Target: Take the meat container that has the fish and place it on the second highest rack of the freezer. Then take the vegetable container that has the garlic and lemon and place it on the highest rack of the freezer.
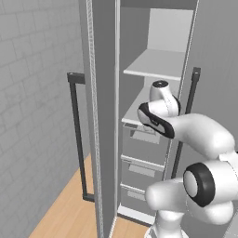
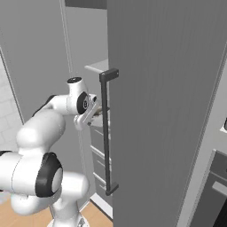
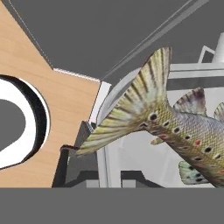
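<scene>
One spotted fish (image 3: 183,127) lies in its pale container (image 3: 131,153) just ahead of the hand (image 2: 91,111), toward three o'clock in the hand view, inside the open freezer (image 1: 153,65); the hand's grip cannot be told.

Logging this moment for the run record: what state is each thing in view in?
Freezer door: swung open.
Shelves: bare where they show.
Drawers: pushed in.
Fish: close under the hand camera, tail fanned, lying in a clear container.
Gripper: reaching into the freezer; cannot tell whether open or shut.
</scene>
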Available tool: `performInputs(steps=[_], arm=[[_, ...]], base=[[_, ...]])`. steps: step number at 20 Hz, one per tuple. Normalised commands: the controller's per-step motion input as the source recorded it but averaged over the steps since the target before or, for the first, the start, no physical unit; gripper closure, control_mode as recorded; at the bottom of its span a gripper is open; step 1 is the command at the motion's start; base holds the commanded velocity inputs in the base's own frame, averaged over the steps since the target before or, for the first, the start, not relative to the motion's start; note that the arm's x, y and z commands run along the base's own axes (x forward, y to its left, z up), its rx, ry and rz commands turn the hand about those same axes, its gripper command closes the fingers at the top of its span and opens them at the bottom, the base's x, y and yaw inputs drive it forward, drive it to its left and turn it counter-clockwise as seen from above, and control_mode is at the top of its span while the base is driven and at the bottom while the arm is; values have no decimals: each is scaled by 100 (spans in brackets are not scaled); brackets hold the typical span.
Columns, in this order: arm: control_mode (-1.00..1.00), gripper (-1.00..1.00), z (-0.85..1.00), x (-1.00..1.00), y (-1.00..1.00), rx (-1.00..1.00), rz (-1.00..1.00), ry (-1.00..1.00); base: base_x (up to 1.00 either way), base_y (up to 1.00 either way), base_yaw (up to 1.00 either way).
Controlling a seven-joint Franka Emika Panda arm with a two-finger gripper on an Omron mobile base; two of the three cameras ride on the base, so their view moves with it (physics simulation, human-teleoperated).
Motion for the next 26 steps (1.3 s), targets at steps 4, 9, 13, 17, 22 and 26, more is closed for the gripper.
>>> performInputs(steps=[4, 9, 13, 17, 22, 26], arm=[[-100, 100, -21, 52, -21, 0, 0, -5], [-100, 100, -8, 73, -7, 0, -6, 0], [-100, 100, 0, 78, 0, 0, -17, 0], [-100, 100, -10, 59, -4, 0, -17, 0], [-100, 100, -21, 48, -13, 0, -9, 0], [-100, 100, -41, 51, -15, 0, -4, 0]], base=[[0, 0, 0], [0, 0, 0], [0, 0, 0], [0, 0, 0], [0, 0, 0], [0, 0, 0]])
